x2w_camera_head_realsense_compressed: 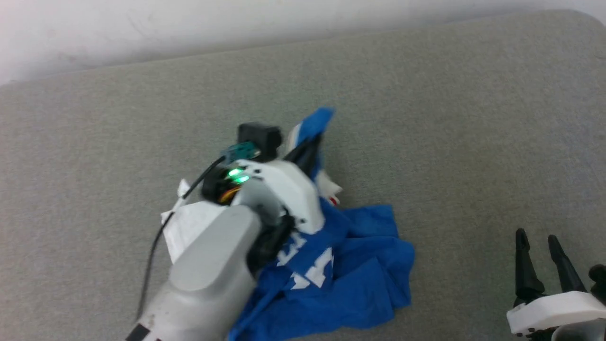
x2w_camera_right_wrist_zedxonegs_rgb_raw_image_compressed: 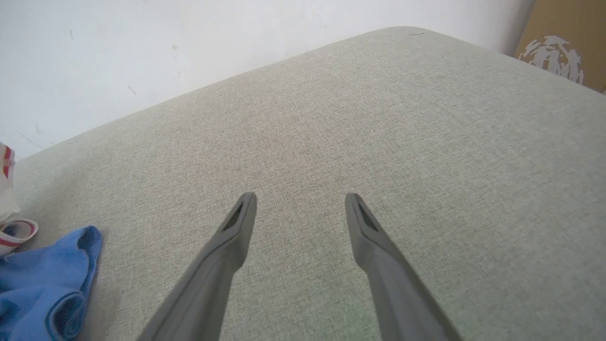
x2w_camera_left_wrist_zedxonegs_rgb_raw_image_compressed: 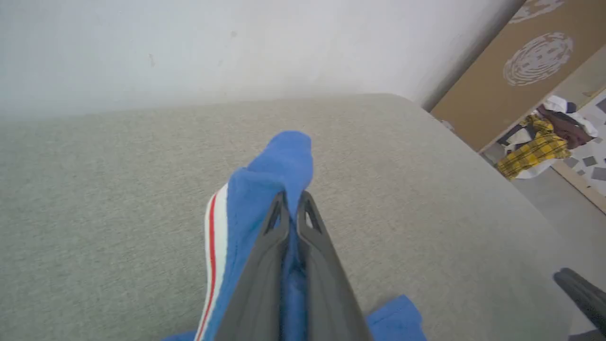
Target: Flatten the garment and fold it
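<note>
Grey upholstered surface (x2w_camera_head_realsense_compressed: 473,118) forms my working area, with a white wall (x2w_camera_head_realsense_compressed: 142,28) at its far edge. The garment (x2w_camera_head_realsense_compressed: 350,265) lies crumpled on it, near and left of centre, blue with white lettering. My left gripper (x2w_camera_left_wrist_zedxonegs_rgb_raw_image_compressed: 292,203) pinches a blue fold beside the red-and-white trim, holding it raised above the heap. My right gripper (x2w_camera_right_wrist_zedxonegs_rgb_raw_image_compressed: 300,199) hovers with fingers spread over bare fabric, well apart to the right.

Garment (x2w_camera_head_realsense_compressed: 350,265) on padded surface (x2w_camera_head_realsense_compressed: 473,118), left of right hand (x2w_camera_head_realsense_compressed: 537,235).
</note>
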Tool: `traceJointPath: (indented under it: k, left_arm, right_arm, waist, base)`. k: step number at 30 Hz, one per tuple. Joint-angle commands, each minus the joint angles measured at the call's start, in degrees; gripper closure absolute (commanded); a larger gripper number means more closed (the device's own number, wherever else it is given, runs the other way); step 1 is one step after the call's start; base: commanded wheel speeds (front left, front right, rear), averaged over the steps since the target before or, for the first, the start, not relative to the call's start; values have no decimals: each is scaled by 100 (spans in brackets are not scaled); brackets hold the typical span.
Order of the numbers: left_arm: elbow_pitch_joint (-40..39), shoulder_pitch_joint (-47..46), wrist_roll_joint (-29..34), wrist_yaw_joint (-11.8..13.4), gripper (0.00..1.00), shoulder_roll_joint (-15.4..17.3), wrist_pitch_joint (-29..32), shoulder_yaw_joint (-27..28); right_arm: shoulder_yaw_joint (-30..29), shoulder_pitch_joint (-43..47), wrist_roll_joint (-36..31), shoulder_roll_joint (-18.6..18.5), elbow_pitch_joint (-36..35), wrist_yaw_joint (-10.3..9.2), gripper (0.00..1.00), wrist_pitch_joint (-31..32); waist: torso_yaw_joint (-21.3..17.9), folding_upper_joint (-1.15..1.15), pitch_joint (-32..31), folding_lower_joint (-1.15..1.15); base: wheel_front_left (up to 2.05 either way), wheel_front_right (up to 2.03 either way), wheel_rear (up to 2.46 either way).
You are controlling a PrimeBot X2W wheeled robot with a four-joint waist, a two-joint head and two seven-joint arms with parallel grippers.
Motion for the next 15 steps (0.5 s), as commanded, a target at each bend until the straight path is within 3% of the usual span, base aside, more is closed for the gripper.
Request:
traceJointPath:
  k: [1,3,4,6,7,8,15]
  left_arm:
    - [356,-9,112,43,100,163,-64,7]
    - [578,-18,144,76,100,214,-104,26]
    - [777,-48,214,104,88,270,-154,14]
    - [1106,-108,274,145,46,298,-264,25]
    - [1225,-134,264,137,9,279,-306,37]
    - [1325,-170,264,117,0,261,-351,38]
    - [1592,-324,124,-58,0,52,-793,143]
  right_arm:
    - [46,-111,16,4,17,-4,0,-40]
    - [59,-127,18,4,23,-4,0,-48]
    - [66,-142,19,4,27,-4,0,-56]
    - [59,-163,15,4,28,-4,0,-70]
    - [49,-168,7,4,27,-4,0,-73]
    - [35,-170,-5,4,24,-4,0,-73]
    - [-31,-111,-109,4,-10,-4,0,8]
  waist:
    - [-202,0,184,0]
    - [-229,0,209,0]
    - [-250,0,233,0]
    - [-264,0,269,0]
    - [-262,0,278,0]
    - [-251,0,282,0]
    - [-44,0,40,0]
  base:
    - [0,0,0]
    - [0,0,0]
    - [0,0,0]
    - [0,0,0]
    - [0,0,0]
    - [0,0,0]
    - [0,0,0]
